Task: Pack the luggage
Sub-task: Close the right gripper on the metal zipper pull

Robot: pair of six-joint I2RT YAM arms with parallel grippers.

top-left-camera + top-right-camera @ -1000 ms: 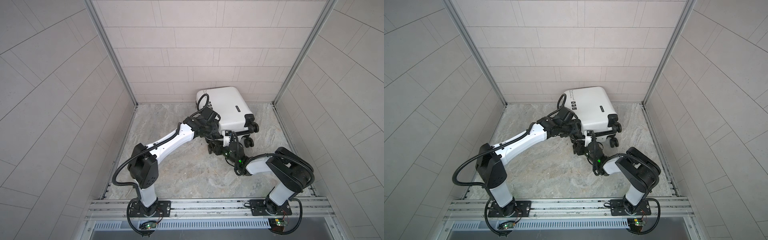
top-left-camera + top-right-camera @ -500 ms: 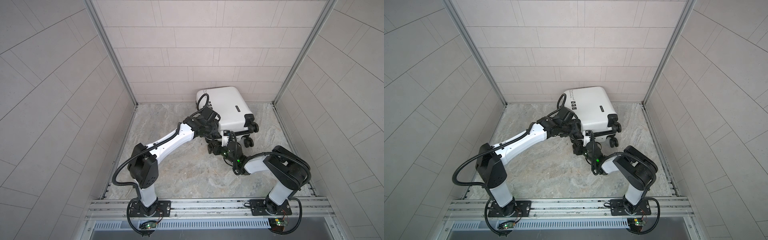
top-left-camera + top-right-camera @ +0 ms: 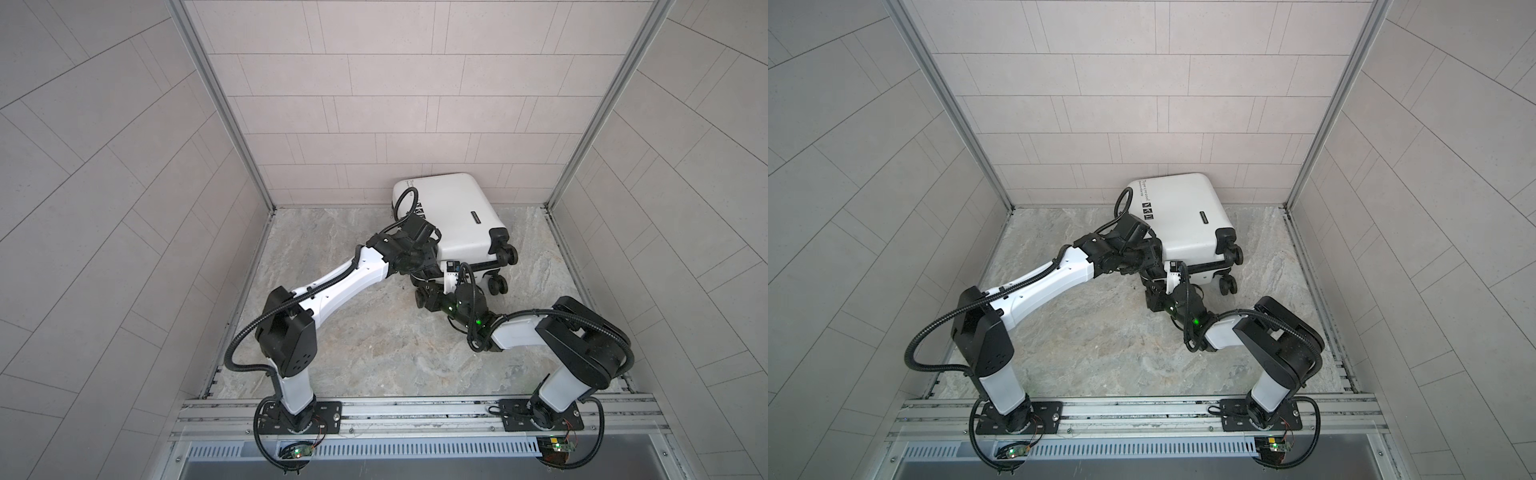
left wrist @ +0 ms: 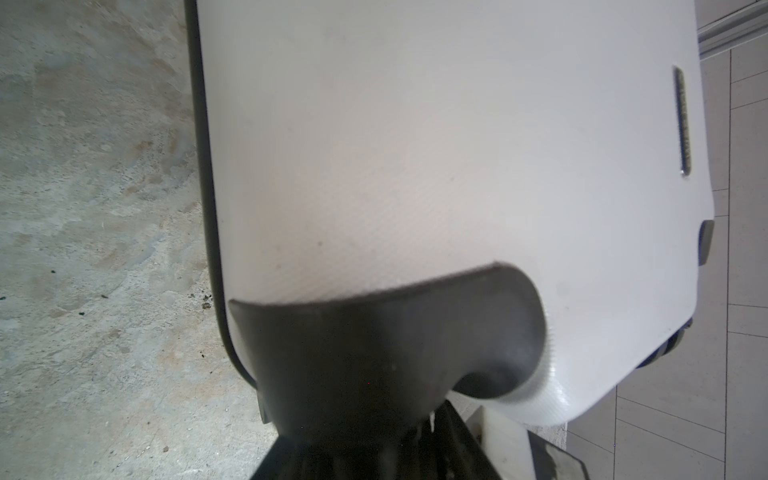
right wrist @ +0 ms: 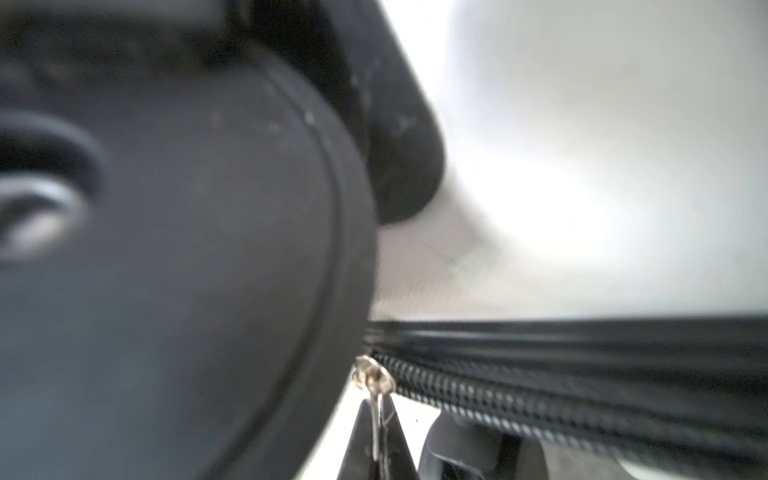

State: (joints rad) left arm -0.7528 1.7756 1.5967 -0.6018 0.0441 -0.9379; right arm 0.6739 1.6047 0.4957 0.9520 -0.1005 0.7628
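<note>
Pinching the thin metal zipper pull [image 5: 376, 424] between pressed-together tips, the right gripper [image 5: 377, 409] works tight against a black wheel [image 5: 166, 257] of the white hard-shell suitcase [image 3: 453, 216]. The suitcase lies flat on the marbled table [image 3: 353, 353] a little right of centre, its top end near the back wall [image 3: 374, 166]. The main risk, as I judge it, is the pull slipping out. The tab is slim and smooth and is held only at the tips, so a tug that strays off the line of the zipper teeth [image 5: 540, 399] could twist it free or jam the slider. The wheel also crowds the gripper, and dragging round this corner could knock the fingers against it and break the hold. The left gripper [image 3: 424, 266] has its two fingers at the dark guard on the near corner. I cannot tell whether it clamps the guard or merely presses. If that bracing is weak, the case may slide or pivot on the table instead of the zip running.
</note>
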